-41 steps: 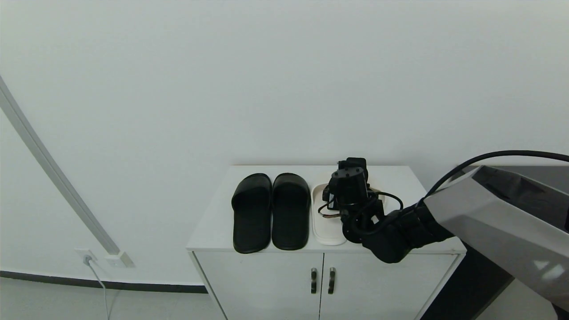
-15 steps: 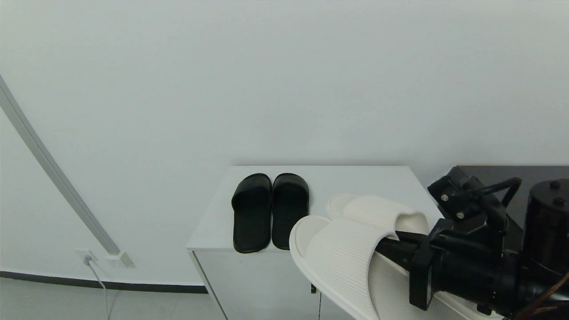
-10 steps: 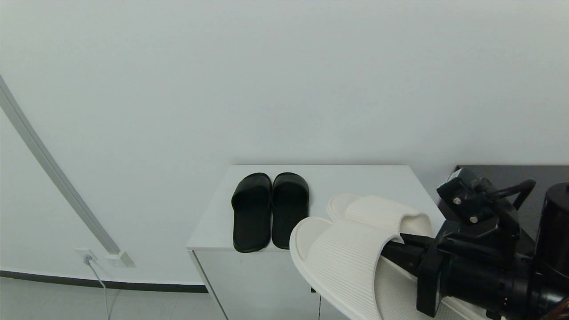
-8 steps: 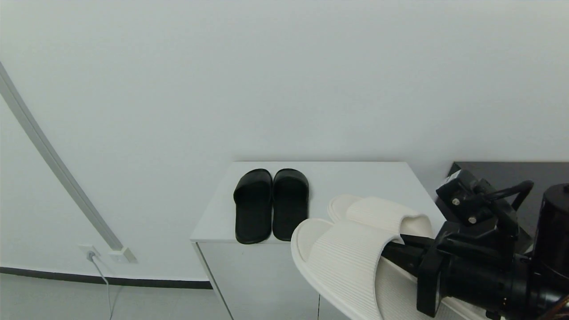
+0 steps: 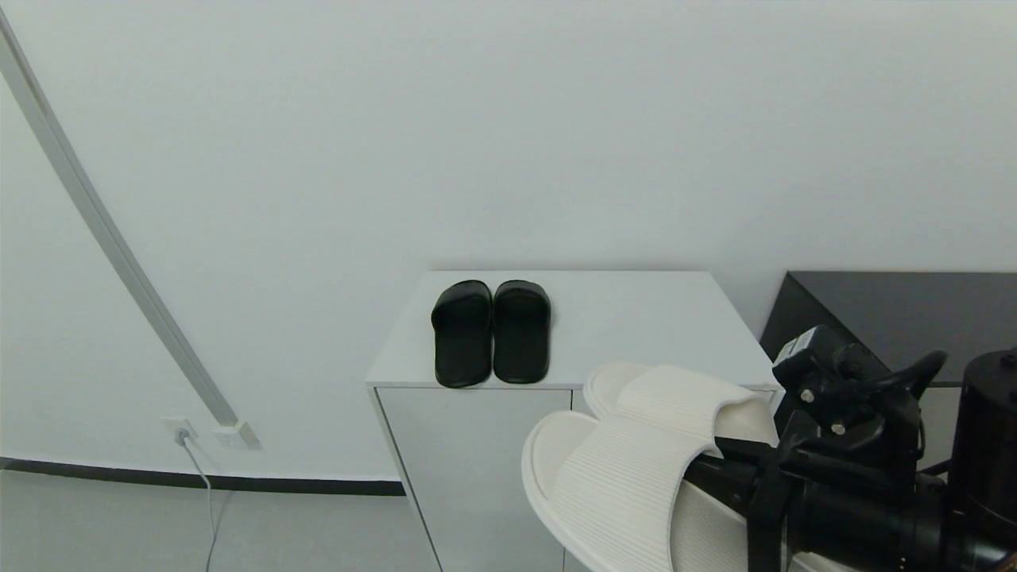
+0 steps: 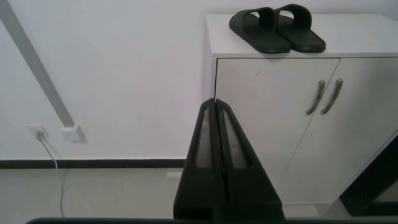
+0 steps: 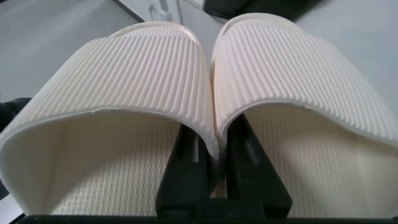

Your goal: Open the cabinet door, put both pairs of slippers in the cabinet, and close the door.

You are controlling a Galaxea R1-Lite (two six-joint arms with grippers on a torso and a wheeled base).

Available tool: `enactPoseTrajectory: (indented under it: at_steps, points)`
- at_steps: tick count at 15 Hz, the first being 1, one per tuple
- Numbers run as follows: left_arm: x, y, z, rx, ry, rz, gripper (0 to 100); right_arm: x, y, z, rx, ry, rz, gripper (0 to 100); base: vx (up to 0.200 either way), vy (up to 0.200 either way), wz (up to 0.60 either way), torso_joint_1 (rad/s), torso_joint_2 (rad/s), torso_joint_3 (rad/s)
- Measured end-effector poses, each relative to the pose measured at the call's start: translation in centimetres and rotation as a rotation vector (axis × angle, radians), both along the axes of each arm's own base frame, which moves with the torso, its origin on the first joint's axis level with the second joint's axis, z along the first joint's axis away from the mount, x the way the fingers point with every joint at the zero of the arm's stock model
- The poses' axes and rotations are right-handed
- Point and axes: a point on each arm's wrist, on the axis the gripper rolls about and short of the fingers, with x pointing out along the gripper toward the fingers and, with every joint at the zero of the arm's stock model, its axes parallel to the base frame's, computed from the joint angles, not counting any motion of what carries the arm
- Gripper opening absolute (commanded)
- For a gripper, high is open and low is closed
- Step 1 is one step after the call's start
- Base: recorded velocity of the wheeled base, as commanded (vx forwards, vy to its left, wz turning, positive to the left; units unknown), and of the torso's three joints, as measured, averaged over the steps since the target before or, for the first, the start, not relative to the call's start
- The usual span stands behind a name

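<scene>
A pair of white ribbed slippers (image 5: 636, 461) hangs in the air in front of the white cabinet (image 5: 636, 318), low on the right. My right gripper (image 7: 211, 149) is shut on the slippers' two inner strap edges, pinched side by side. A pair of black slippers (image 5: 493, 332) lies on the cabinet top, towards its left. Both cabinet doors (image 6: 267, 124) are shut, with two metal handles (image 6: 316, 97) at the middle seam. My left gripper (image 6: 216, 109) is shut on nothing, low and in front of the cabinet's left edge.
A dark surface (image 5: 898, 310) adjoins the cabinet on the right. A grey strip (image 5: 111, 238) runs slantwise down the wall to a socket with a cable (image 5: 184, 435) at the lower left. Open floor lies left of the cabinet.
My right gripper took the white slippers off the cabinet top and drew them back towards me. The whole head view has shifted: the cabinet now looks smaller and farther away.
</scene>
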Motion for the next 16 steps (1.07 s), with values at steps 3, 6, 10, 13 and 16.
enactPoseTrajectory:
  at_steps: [3, 6, 10, 13, 16]
  points:
    - [0.00, 0.00, 0.00, 0.000, 0.000, 0.000, 0, -0.03, -0.02, -0.18, -0.006, 0.003, 0.001, 0, 0.000, 0.000, 0.00, 0.000, 0.00, 0.000]
    - [0.00, 0.00, 0.01, 0.000, -0.001, 0.000, 0, -0.03, -0.05, -0.25, -0.008, 0.004, 0.000, 0, 0.000, 0.000, 0.00, -0.027, 0.06, 0.037]
    - [0.00, 0.00, -0.01, 0.001, 0.001, -0.001, 100, -0.06, -0.09, -0.39, -0.014, 0.007, 0.000, 0, 0.000, 0.000, 0.00, -0.156, 0.36, 0.194]
    - [0.00, 0.00, 0.00, 0.001, 0.000, 0.001, 100, -0.02, -0.02, -0.46, -0.023, 0.000, 0.003, 0, 0.000, 0.000, 0.00, -0.167, 0.39, 0.224]
    - [0.00, 0.00, 0.00, 0.000, 0.000, 0.001, 100, 0.06, 0.08, -0.61, -0.032, 0.001, 0.003, 0, 0.000, 0.000, 0.00, -0.220, 0.52, 0.299]
